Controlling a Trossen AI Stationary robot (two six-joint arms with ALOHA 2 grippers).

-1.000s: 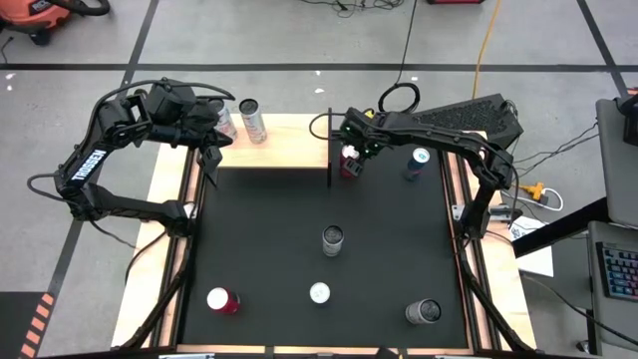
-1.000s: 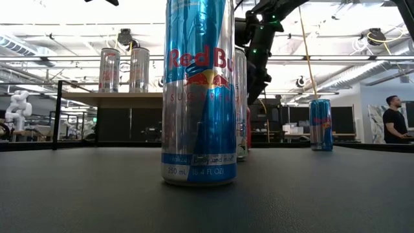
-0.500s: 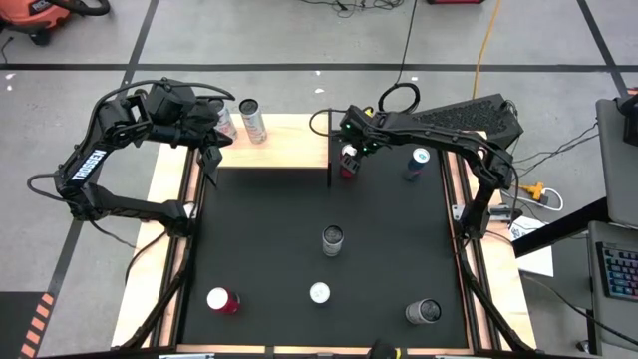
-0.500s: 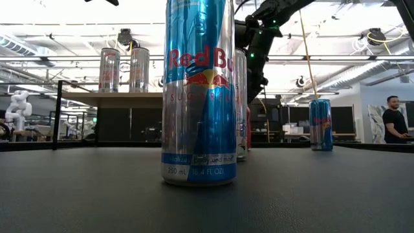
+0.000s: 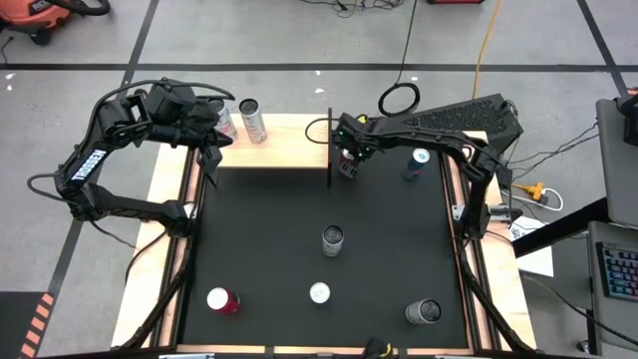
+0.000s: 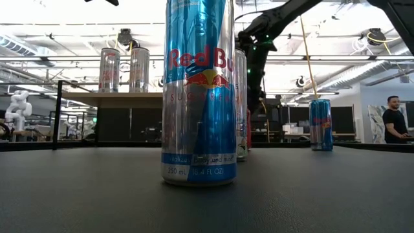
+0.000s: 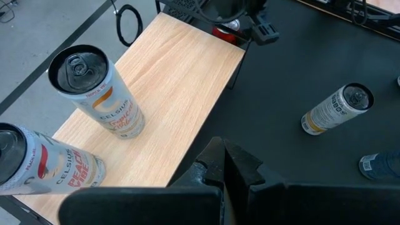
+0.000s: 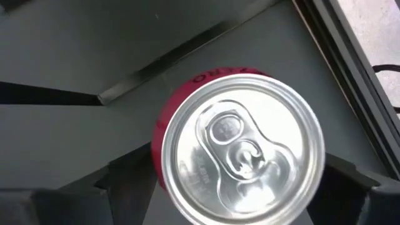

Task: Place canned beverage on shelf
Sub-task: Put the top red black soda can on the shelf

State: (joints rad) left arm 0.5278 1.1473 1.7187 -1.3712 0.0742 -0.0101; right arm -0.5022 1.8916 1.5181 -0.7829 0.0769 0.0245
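Observation:
A red can (image 8: pixel 240 147) stands upright on the black mat just off the right end of the shelf (image 5: pixel 289 140), a light wooden top on thin dark legs. My right gripper (image 8: pixel 237 181) is open above the can and points steeply down. One finger (image 8: pixel 125 178) stands on each side of the can's top. In the high view this gripper (image 5: pixel 346 160) hides most of the can. Two Celsius cans (image 7: pixel 100 94) (image 7: pixel 44 165) stand on the shelf's left part. My left gripper (image 7: pixel 225 165) waits shut above the shelf's left end (image 5: pixel 212 152).
Upright cans stand elsewhere on the mat: a silver one (image 5: pixel 332 239) mid-table, a blue one (image 5: pixel 417 165) at the far right, and three near the front edge (image 5: pixel 221 299) (image 5: pixel 319 294) (image 5: pixel 424 312). The shelf top right of the Celsius cans is bare wood (image 7: pixel 181 69). A person (image 6: pixel 393 123) stands far behind.
My right gripper has come down onto the level of the red can's top and a little toward the shelf, staying open. It now covers more of the can in the high view. The can has not moved.

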